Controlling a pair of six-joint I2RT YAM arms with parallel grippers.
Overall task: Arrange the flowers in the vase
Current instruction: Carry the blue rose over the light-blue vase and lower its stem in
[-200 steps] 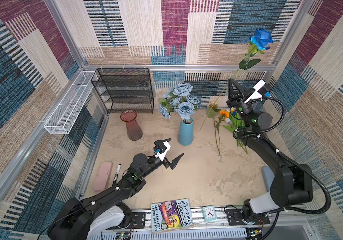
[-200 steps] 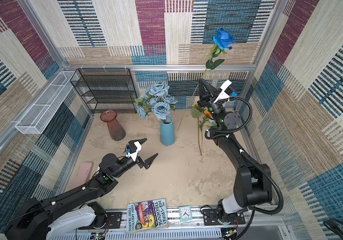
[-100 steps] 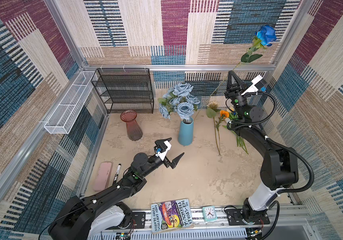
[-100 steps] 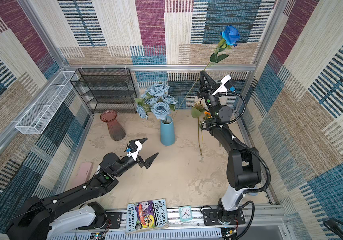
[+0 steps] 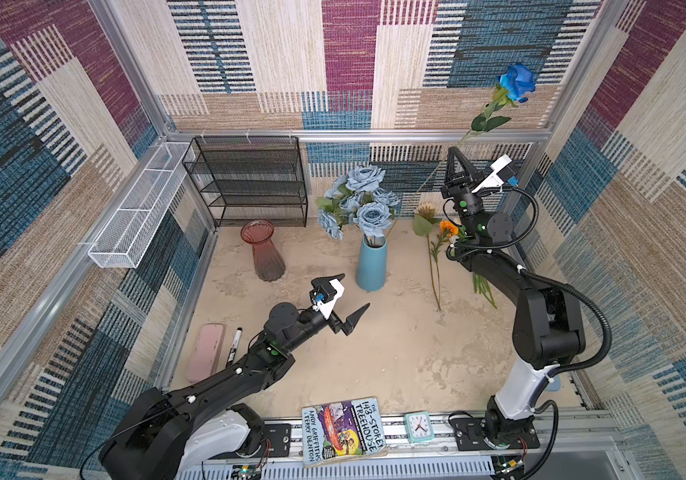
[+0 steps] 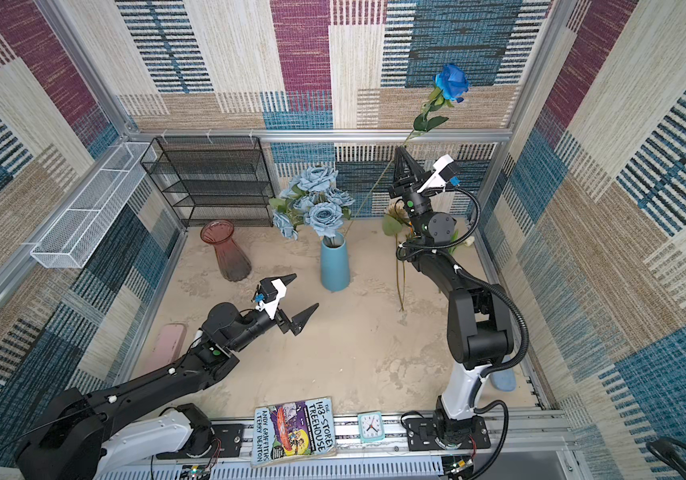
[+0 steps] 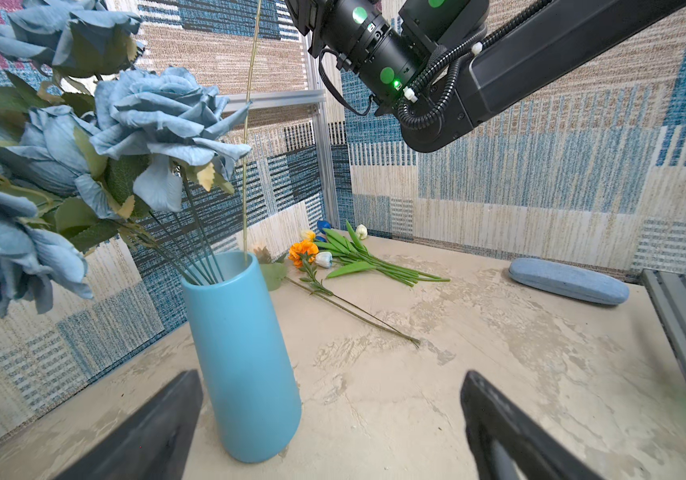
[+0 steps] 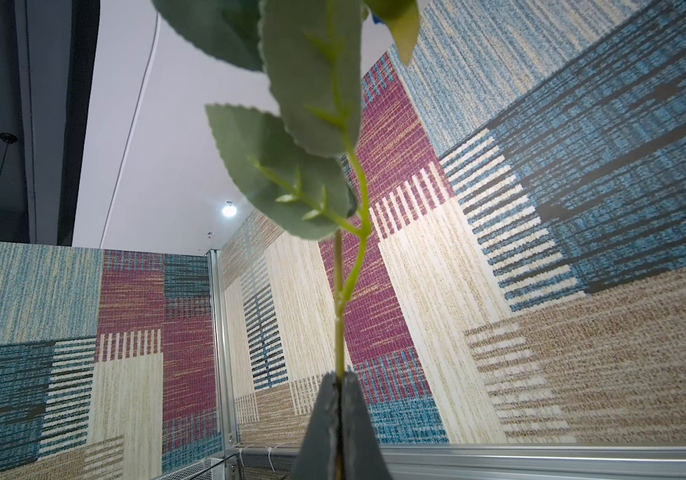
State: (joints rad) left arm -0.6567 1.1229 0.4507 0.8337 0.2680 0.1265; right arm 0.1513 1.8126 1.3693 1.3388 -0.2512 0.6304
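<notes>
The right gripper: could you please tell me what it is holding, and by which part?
The right gripper is shut on the deep-blue rose, pinching its stem just below the leaves; the left gripper is open and empty.

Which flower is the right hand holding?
The deep-blue rose: the right hand is shut on its stem, bloom held high. The dusty-blue bunch stands in the blue vase; marigold and tulips lie on the table.
</notes>
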